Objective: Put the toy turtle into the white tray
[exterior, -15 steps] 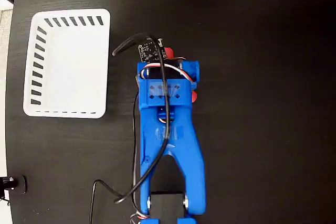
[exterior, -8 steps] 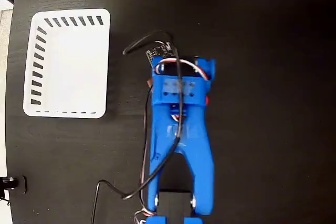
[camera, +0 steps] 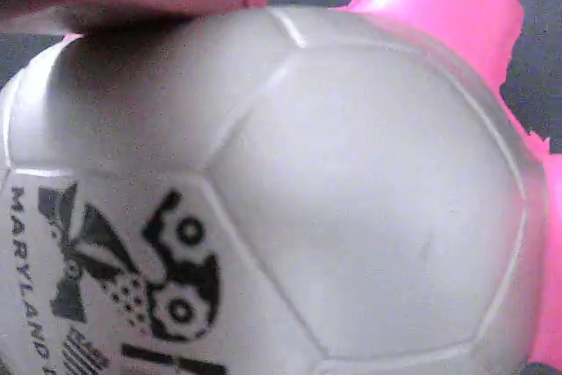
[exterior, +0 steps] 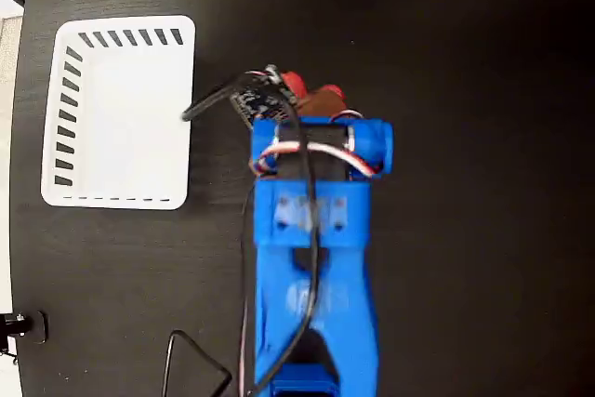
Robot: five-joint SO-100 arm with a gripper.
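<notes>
The toy turtle (exterior: 321, 98) shows in the fixed view as two red bits beside a brown finger, sticking out past the blue part of my gripper (exterior: 314, 116). The arm partly covers the fingers from above. In the wrist view the turtle's pale shell (camera: 351, 191) with black print fills the frame, with pink limbs at the top. The turtle sits very close to the lens while the arm stands high, so the gripper is shut on it. The white tray (exterior: 121, 118) lies to the left, with nothing in it.
The black table (exterior: 483, 62) stretches right and behind the arm. A black cable (exterior: 209, 104) from the wrist reaches almost to the tray's right rim. A small black fitting (exterior: 17, 325) sits at the table's lower left edge.
The arm looks much larger now, so it has risen toward the camera. The turtle's red parts and the brown finger now show beyond the gripper's blue part instead of peeking out beside the wrist.
</notes>
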